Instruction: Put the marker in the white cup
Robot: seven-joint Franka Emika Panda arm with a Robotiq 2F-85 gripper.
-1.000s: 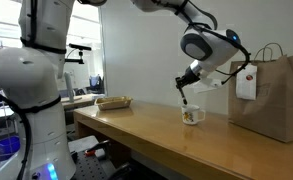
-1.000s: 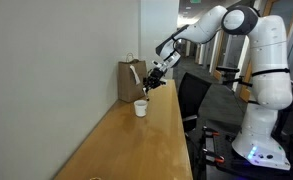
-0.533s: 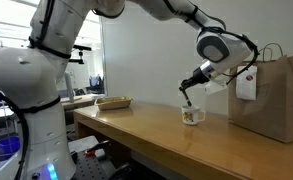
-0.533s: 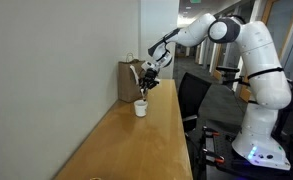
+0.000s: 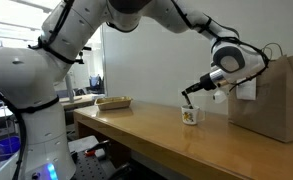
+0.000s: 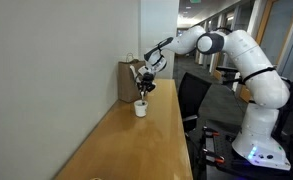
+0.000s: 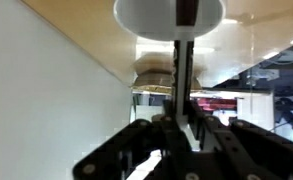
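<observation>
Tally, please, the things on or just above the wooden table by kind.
Cups: 1, the white cup
Markers: 1, the marker, held by the gripper over the cup
Paper bags: 1, the brown paper bag
Trays: 1, the tan tray
Total: 4

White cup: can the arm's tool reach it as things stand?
Probably yes: the tool, shut on the marker, hangs just above the white cup, nothing between them; the paper bag stands apart.
</observation>
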